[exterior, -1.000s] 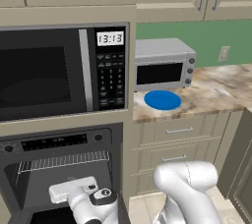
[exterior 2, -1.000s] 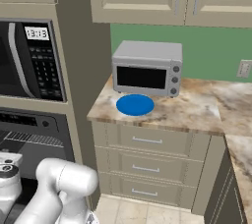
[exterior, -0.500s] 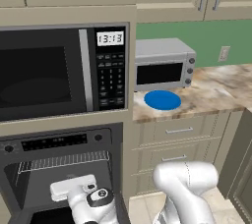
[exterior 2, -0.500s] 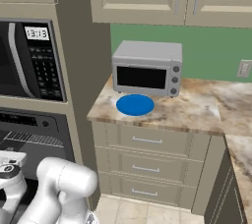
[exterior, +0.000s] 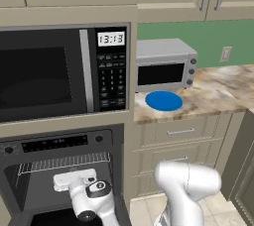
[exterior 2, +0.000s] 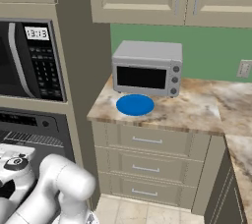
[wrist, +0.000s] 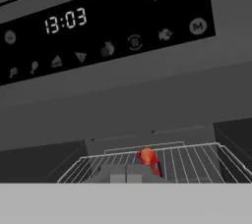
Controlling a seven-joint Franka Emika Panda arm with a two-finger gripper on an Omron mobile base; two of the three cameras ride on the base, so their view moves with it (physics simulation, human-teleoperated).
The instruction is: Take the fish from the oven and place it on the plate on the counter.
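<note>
The small red-orange fish [wrist: 146, 156] lies on the wire rack [wrist: 197, 161] inside the open black oven [exterior: 59, 143], under its lit control strip [wrist: 108, 26]. My gripper [wrist: 126, 176] hovers at the rack's front edge, short of the fish and slightly to its left in the hand view. Its dim fingertips stand close together, shut, with nothing between them. From the left base view the gripper [exterior: 73, 179] reaches toward the oven opening just below the rack. The bright blue plate [exterior: 163, 101] [exterior 2: 135, 104] lies bare on the marbled counter [exterior: 218, 93] in front of the toaster oven.
A black microwave [exterior: 49, 76] sits built in above the oven. The silver toaster oven [exterior: 163, 66] stands behind the plate. Cream drawers [exterior 2: 147, 142] run under the counter, cabinets above. The oven cavity walls stand ahead of the hand.
The hand has risen slightly in front of the oven opening, closer to the rack. The plate and the other things have not moved.
</note>
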